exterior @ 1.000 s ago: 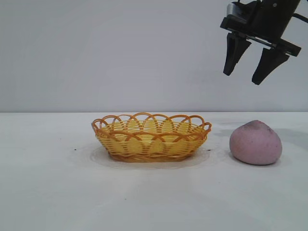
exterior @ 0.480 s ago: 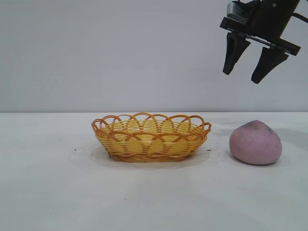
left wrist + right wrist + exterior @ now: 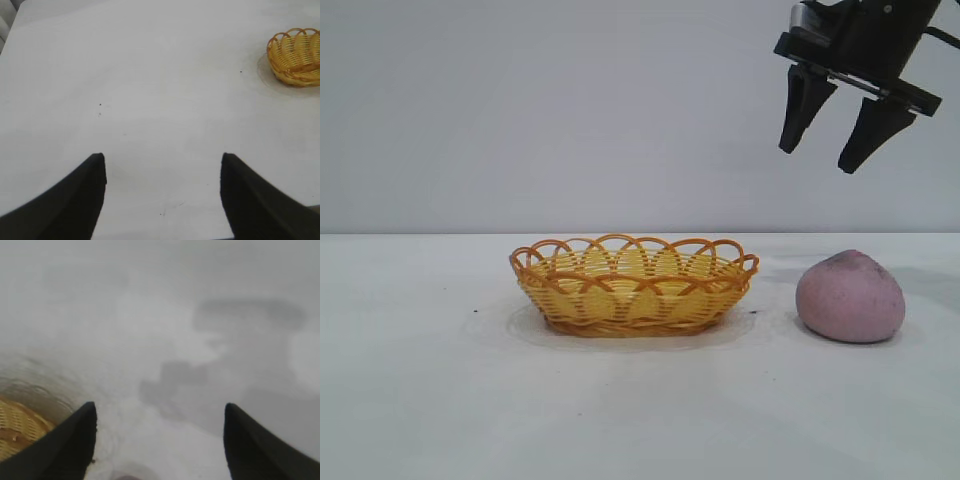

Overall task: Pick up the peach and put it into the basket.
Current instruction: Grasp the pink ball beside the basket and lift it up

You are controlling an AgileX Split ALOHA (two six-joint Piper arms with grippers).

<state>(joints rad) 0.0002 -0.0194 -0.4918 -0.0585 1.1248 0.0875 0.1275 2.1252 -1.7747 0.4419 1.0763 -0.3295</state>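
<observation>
**Peach sits straight down from the raised right gripper**

From where I stand, the right gripper [image 3: 822, 150] hangs high above the surface [image 3: 420, 400], its two dark fingers spread well apart and pointing steeply down with a slight lean. There is nothing between them. It holds no fruit and touches nothing.

Almost directly beneath it, a touch toward the outer side, the peach [image 3: 850, 297] rests on the surface, well apart from the fingertips. It is a rounded lump, a little wider than tall, with its blunt tip pointing up, so no long axis forces a particular wrist turn. I judge that a near-vertical drop should bring the open fingers around it.

Off to the gripper's inner side, beside the peach but not touching it, lies the basket [image 3: 635, 297]. It is empty, with its long axis running across the exterior view. After the lift, the carry looks like a short sideways hop.

The left gripper [image 3: 162, 165] is also open and empty, looking over bare surface with the basket far off. The right arm is plainly the nearer one to the peach.
</observation>
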